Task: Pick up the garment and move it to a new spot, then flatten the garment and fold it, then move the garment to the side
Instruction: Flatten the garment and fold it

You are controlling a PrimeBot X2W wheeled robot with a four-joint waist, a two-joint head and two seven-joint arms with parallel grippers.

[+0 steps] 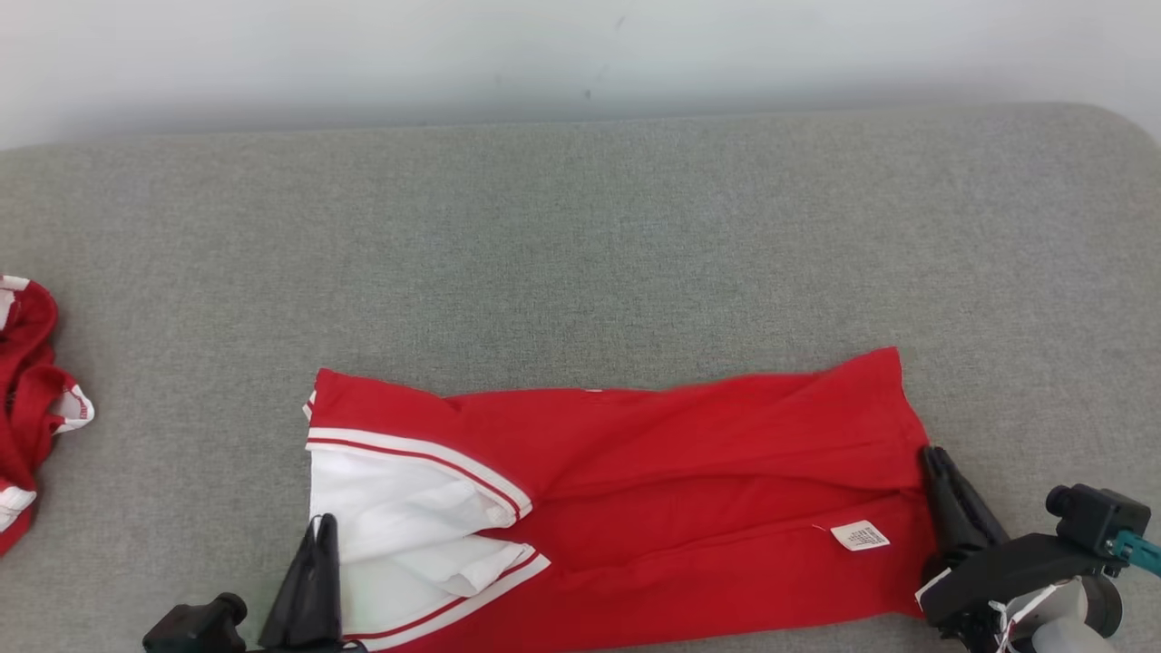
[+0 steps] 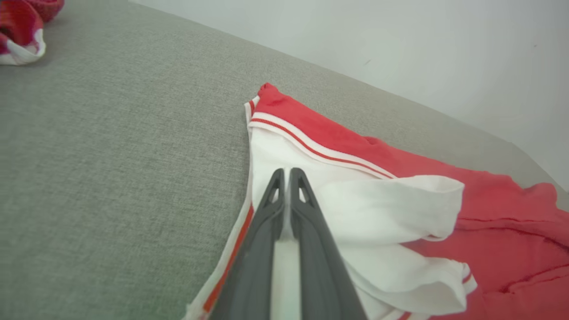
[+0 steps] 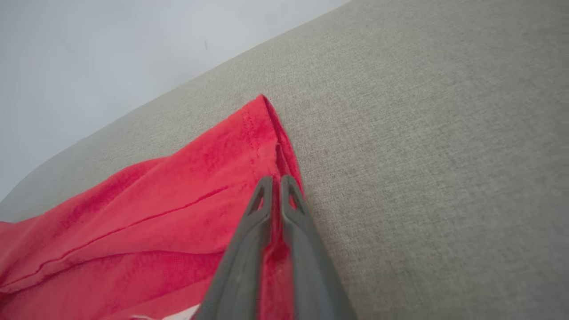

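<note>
- Garment (image 1: 689, 490), a red piece with white, red-striped trim, lies stretched out from left to right on the near part of the grey cushion (image 1: 580, 254), about midway across and a little toward the right.
- At its left end the white inner side faces up, edged by the striped trim; the rest is red, with long creases running left to right.
- A small white care label (image 1: 860, 535) sits on the red cloth near the right end, close to the near edge.
- The left gripper (image 1: 319, 531) is at the garment's left end on the near side, its tips at the edge of the white cloth.
- In the left wrist view, the left gripper (image 2: 287, 175) has its two dark fingers drawn close together with a strip of white cloth between them, so it is closed on the garment.
- The right gripper (image 1: 934, 458) is at the garment's right edge, its tips touching the red hem.
- In the right wrist view, the right gripper (image 3: 275, 182) has its fingers nearly together with red cloth in the narrow gap, pinching that edge.
- Beyond those fingertips the garment's far right corner comes to a point and lies on the cushion.
- Another red-and-white cloth (image 1: 27, 399) lies bunched at the cushion's left edge, well apart from the garment.
- A pale wall (image 1: 580, 54) stands behind the cushion's far edge.
</note>
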